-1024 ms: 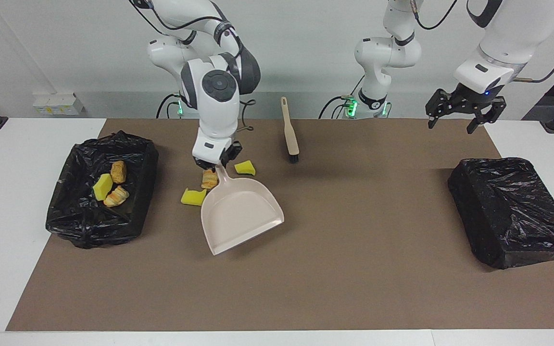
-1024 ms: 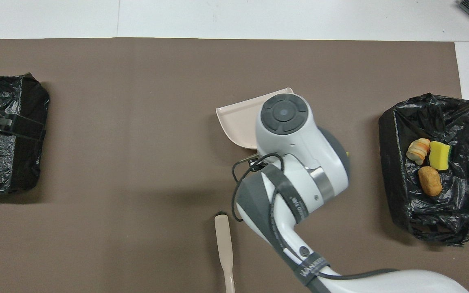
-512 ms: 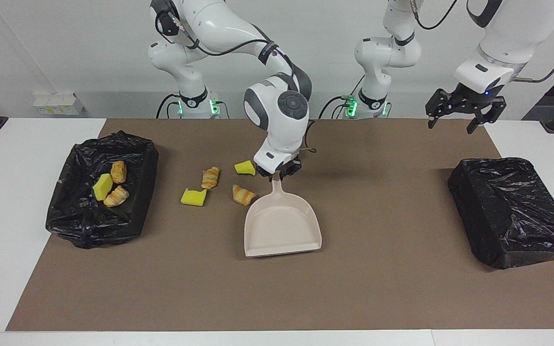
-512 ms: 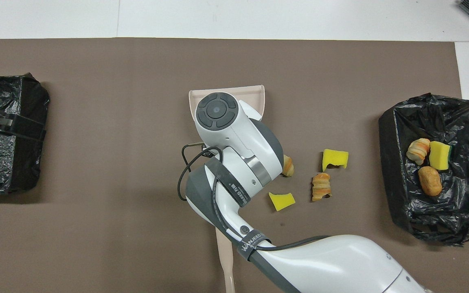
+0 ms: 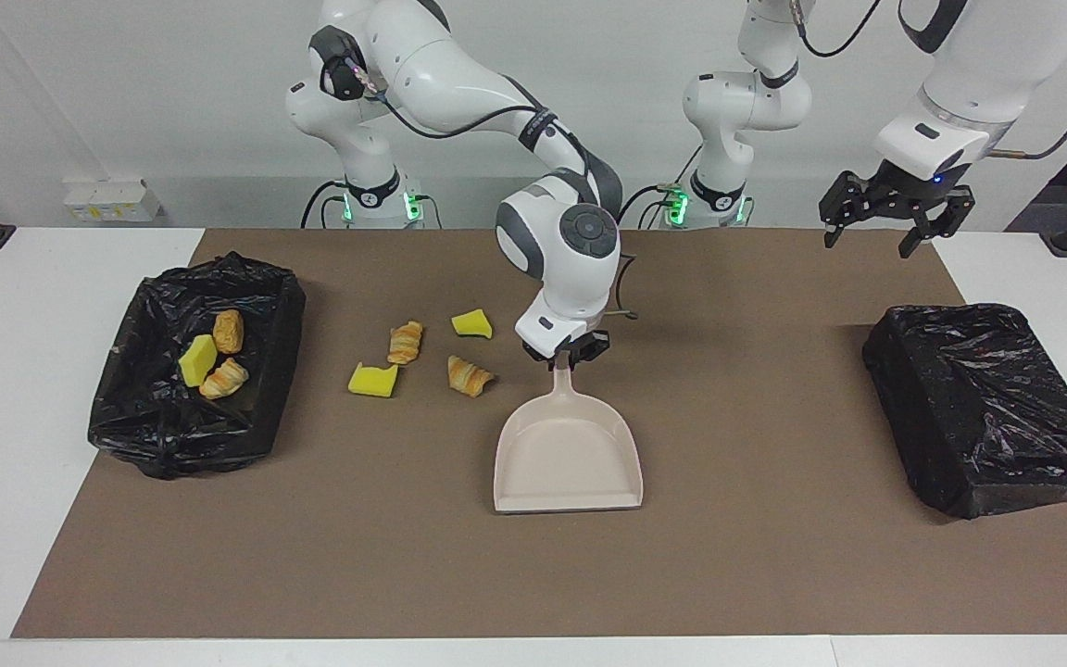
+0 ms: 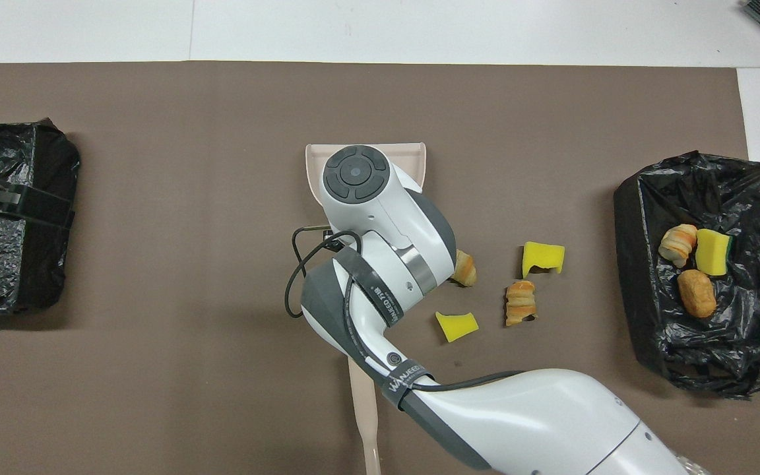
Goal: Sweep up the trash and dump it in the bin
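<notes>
The right claw [image 5: 563, 354] is clamped on the handle of the dustpan [image 5: 568, 454], and it has carried the pan clear across the mess! A moment ago the pan sat tilted right among the loose pieces, well short of the bin [image 5: 195, 366] at the right arm's end of the tabletop [image 5: 728, 556]. Now it rests square on the brown mat toward the middle, handle pointing at the robots, mouth pointing away from them, and it looks empty (not a crumb in it).

What does that buy us? Four pieces of trash are back in plain sight, lying between the pan and that bin: a yellow wedge [image 5: 471, 323] and a pastry bit [image 5: 406, 342] nearer the robots, another pastry bit [image 5: 470, 375] just beside the pan's handle, and a second yellow wedge [image 5: 372, 380] out toward the bin. Three more pieces [image 5: 214, 357] already sit inside the bin, so I'd call it a partial job, with a second load to gather.

The brush [image 6: 365, 412] lies untouched, nearer the robots than the pan, its head hidden under the right arm in the overhead view. The left claw [image 5: 885, 222] waits up in the air over the left arm's end of the tabletop, fingers spread apart, holding nothing, close to the second bag-covered bin [image 5: 987, 408].

My read: the pan has been staged and the brush comes next, though the pan's mouth isn't facing the pieces yet.
</notes>
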### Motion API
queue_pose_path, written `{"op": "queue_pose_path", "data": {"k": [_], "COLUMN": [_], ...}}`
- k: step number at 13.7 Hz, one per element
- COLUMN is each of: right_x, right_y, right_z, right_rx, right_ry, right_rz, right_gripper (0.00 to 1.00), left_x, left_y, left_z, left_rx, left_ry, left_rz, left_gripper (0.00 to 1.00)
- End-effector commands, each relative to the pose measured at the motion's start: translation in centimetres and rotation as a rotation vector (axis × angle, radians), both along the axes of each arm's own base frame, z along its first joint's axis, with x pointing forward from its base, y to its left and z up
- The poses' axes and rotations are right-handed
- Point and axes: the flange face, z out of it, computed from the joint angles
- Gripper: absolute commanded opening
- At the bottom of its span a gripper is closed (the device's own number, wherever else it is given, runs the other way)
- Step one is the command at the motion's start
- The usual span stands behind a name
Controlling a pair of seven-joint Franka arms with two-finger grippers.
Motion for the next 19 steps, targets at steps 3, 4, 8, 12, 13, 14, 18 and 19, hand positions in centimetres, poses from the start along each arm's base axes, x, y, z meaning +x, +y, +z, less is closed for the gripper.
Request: {"op": "queue_pose_path", "data": {"k": [3, 4, 8, 12, 13, 14, 18, 19], "right_x": [0.1, -0.2, -4.3, -12.9, -15.3, -17.8, -26.4, -28.2], "right_y": [0.3, -0.2, -1.8, -1.6, -1.4, -1.1, -1.7, -1.8], "right_z": [2.3, 2.9, 4.7, 5.2, 4.7, 3.9, 2.1, 1.8], "right_rx": [0.04, 0.037, 0.035, 0.06, 0.057, 0.06, 0.063, 0.055], "right_ry": [-0.015, -0.014, 0.029, 0.084, 0.071, 0.055, 0.035, 0.042], "right_rz": [-0.023, -0.024, -0.039, -0.03, -0.031, -0.03, 0.013, 0.032], "right_gripper": [1.0, 1.0, 1.0, 1.0, 1.0, 1.0, 1.0, 1.0], "left_x": [-0.5, -0.6, -0.6, -0.6, -0.7, -0.5, 1.4, 1.9], "left_y": [0.4, 0.4, 0.3, -0.1, -0.6, -1.2, -9.6, -11.9], "left_z": [0.1, 0.2, 0.1, 0.1, 0.1, -0.1, -6.5, -9.1], "left_rx": [-0.004, -0.006, -0.006, -0.004, -0.004, -0.009, -0.039, -0.044], "left_ry": [-0.005, -0.007, -0.004, -0.004, -0.005, -0.025, -0.14, -0.139], "left_rz": [-0.011, -0.011, -0.009, 0.001, -0.003, -0.008, -0.097, -0.13], "left_gripper": [1.0, 1.0, 1.0, 1.0, 1.0, 1.0, 1.0, 1.0]}}
